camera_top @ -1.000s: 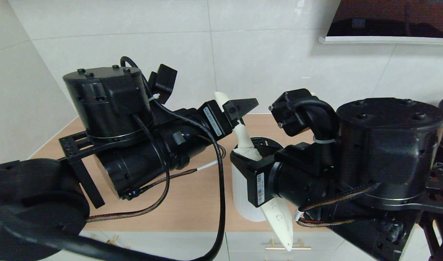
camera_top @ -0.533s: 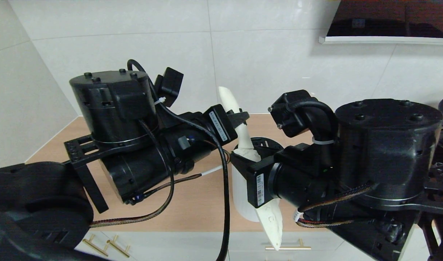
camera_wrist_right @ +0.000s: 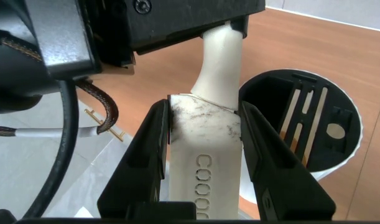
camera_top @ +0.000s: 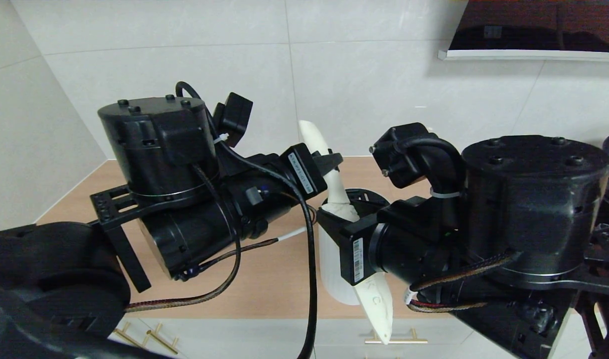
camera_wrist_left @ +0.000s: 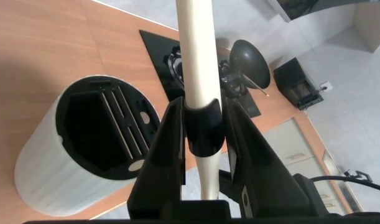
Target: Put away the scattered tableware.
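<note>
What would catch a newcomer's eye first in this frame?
A long white utensil is held in the air by both arms at once: the left end effector is shut on its slim handle, the right end effector on its wider part. Below it stands a white cylindrical holder with a black slotted insert, on the wooden counter.

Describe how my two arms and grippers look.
Both are matte black, with fat cylindrical joints studded with bolts. The left arm trails a thick black cable and a brown braided cable; the right arm has braided wiring underneath. Each wrist wears a white barcode sticker. The left gripper and right gripper have flat black fingers.
</note>
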Controlling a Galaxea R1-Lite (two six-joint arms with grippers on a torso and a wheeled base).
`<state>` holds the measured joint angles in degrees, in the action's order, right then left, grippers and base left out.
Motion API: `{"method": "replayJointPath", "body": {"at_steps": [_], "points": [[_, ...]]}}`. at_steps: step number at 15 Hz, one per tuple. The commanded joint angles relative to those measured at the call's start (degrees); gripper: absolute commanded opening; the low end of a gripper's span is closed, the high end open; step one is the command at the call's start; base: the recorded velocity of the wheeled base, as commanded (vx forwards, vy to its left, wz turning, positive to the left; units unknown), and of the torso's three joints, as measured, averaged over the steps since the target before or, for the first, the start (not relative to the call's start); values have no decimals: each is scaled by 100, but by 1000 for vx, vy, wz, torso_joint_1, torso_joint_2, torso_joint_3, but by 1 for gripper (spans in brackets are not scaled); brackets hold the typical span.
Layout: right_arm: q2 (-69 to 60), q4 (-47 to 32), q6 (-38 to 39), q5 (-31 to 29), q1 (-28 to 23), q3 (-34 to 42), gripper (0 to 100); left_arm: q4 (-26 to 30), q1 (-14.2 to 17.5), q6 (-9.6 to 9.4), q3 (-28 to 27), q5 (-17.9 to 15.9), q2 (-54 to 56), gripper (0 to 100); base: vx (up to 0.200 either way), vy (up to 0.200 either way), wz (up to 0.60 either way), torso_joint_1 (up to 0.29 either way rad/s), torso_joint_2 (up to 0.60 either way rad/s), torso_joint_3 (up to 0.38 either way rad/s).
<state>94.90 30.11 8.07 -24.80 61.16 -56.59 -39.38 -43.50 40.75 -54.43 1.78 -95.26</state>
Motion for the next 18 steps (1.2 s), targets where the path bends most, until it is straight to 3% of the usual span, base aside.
{"method": "replayJointPath", "body": {"at_steps": [1,3,4,8,11,13,14,15,18], "points": [[-16,4,2,1,1,-1,0,0,-1,3,-6,7,7,0,0,0,0,0,0,0],[-16,4,2,1,1,-1,0,0,-1,3,-6,7,25,0,0,0,0,0,0,0],[-16,4,10,1,1,-1,100,0,-1,-6,-6,7,34,0,0,0,0,0,0,0],[-60,171,-7,1,-16,51,100,-26,-54,-85,-15,77,288,0,0,0,0,0,0,0],[-367,223,-25,1,-87,104,100,-18,-63,-481,-15,147,570,0,0,0,0,0,0,0],[-596,223,-130,10,-333,122,100,-26,-89,-876,-32,420,622,0,0,0,0,0,0,0],[-745,223,-174,19,-491,174,100,-26,-150,-1175,-156,780,605,0,0,0,0,0,0,0],[-868,215,-183,36,-588,192,100,-18,-168,-1263,-243,1017,578,0,0,0,0,0,0,0],[-1202,179,-245,63,-957,183,100,88,-203,-1289,-454,1096,658,0,0,0,0,0,0,0]]}}
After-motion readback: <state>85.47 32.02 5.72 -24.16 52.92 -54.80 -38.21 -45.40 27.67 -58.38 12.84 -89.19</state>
